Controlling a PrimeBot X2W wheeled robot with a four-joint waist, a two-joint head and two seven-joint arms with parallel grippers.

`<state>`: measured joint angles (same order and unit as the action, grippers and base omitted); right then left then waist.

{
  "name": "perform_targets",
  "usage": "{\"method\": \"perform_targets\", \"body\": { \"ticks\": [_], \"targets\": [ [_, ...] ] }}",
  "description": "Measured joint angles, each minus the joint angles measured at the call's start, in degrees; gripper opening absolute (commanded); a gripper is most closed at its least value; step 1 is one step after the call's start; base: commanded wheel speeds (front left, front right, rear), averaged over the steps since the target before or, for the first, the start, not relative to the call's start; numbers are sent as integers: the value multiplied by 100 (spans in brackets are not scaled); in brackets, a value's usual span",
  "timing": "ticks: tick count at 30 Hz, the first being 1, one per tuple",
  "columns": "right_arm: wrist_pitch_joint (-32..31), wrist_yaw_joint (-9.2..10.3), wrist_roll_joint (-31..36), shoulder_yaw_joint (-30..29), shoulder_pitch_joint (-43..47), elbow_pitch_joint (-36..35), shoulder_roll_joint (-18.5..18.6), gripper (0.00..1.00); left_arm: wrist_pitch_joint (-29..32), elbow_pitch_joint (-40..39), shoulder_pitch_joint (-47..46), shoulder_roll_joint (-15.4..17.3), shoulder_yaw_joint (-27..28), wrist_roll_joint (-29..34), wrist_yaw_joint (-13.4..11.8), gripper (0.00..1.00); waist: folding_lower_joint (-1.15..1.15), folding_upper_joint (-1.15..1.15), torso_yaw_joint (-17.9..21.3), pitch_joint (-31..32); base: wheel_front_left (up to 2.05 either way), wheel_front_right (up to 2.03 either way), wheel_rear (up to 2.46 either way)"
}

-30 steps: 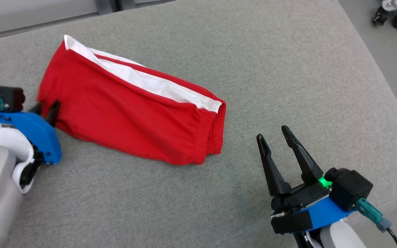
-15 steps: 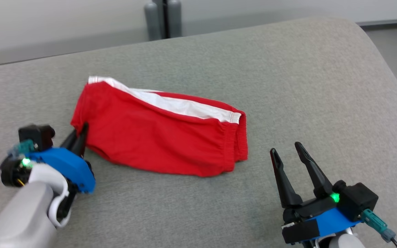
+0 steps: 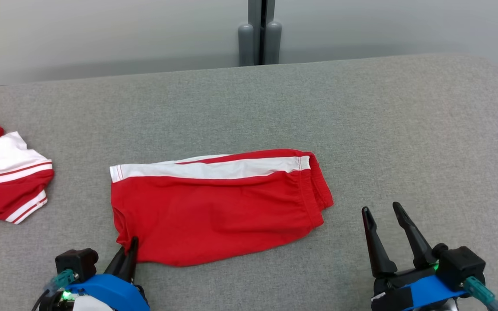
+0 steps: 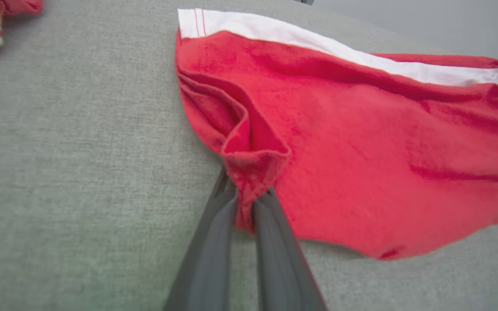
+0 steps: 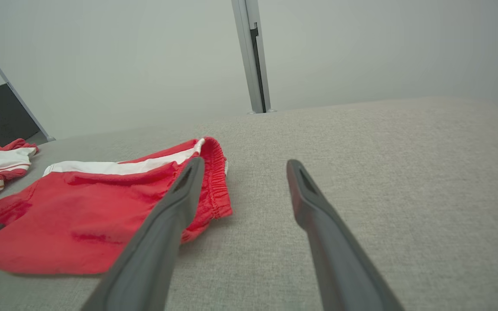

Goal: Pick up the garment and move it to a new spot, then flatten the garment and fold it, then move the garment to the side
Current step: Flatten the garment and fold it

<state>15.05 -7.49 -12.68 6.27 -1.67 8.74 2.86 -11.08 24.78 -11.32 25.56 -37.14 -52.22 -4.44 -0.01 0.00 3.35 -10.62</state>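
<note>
grey fabric surface (image 3: 404, 129), red shorts (image 3: 214, 207), striped garment (image 3: 2, 177)

Red shorts (image 3: 214, 211) with a white side stripe along the 12 o'clock edge, lying mostly flat mid-way across the grey fabric surface (image 3: 404, 129), elastic waistband at 3 o'clock, leg hem at 9 o'clock, 7 o'clock corner bunched between the left gripper (image 3: 129, 252) fingers

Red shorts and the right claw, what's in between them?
Nothing but bare grey cushion between the red shorts and the right gripper, as the head view shows.
</note>
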Motion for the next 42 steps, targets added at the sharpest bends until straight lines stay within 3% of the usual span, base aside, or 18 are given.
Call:
{"method": "perform_targets", "body": {
  "ticks": [1,2,9,18,26,34,42],
  "targets": [
    [0,1,35,7,-4,36,9,100,-32,-1,6,-13,-19,32,-27,46,0,0,-21,16,0,0,0],
    [0,0,100,25,-12,66,19,100,-58,9,23,-38,-25,31,-36,100,0,0,-32,32,0,0,0],
    [0,0,90,5,-24,183,20,100,-376,-93,54,-71,279,630,-345,100,0,0,-46,178,0,0,0],
    [0,1,-29,-124,-81,133,18,100,-392,-1463,540,-565,2081,2124,-535,100,0,0,-145,355,0,0,0],
    [0,0,-2,-249,-66,138,7,100,-392,-1905,1057,-1205,3229,3214,-247,100,1,1,-301,554,0,0,0],
    [0,0,45,-342,146,223,3,100,-392,-1593,1384,-1492,3565,3919,102,100,0,1,-435,770,0,0,0],
    [0,0,122,-346,294,568,0,100,-392,-1163,1484,-1638,3699,4230,335,100,0,1,-495,873,0,0,0]
  ]
}}
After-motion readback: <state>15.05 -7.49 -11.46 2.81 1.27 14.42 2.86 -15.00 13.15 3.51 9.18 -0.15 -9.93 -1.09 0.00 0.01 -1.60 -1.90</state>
